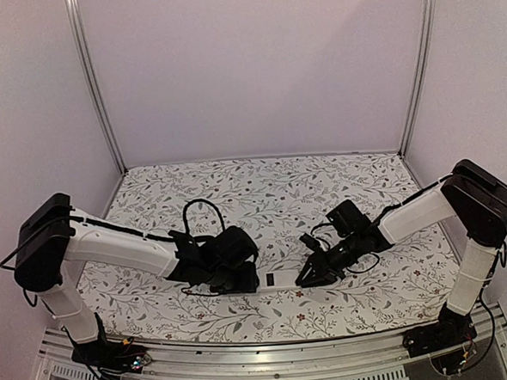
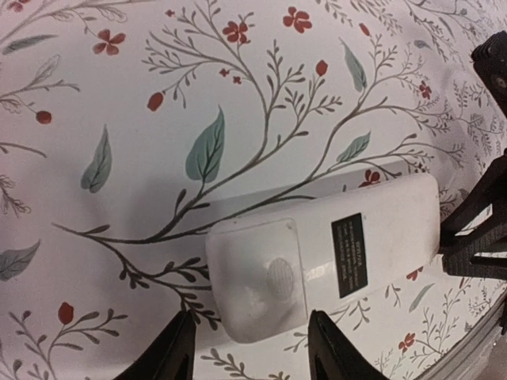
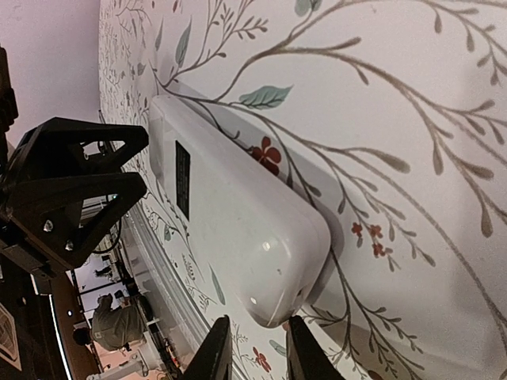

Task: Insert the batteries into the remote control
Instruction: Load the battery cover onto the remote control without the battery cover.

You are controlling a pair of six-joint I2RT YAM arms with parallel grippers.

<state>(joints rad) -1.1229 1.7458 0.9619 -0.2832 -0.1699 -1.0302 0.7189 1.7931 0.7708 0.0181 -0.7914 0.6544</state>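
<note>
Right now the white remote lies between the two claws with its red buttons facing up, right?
Not quite. The remote does lie between the left claw and the right claw, but its plain white back faces up, with a dark label; no red buttons show. The left wrist view shows it.

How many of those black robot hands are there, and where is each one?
2. The left hand is open, its fingers flanking one end of the white remote near the table's front edge. The right hand is at the remote's opposite end, fingers apart. No others show.
</note>
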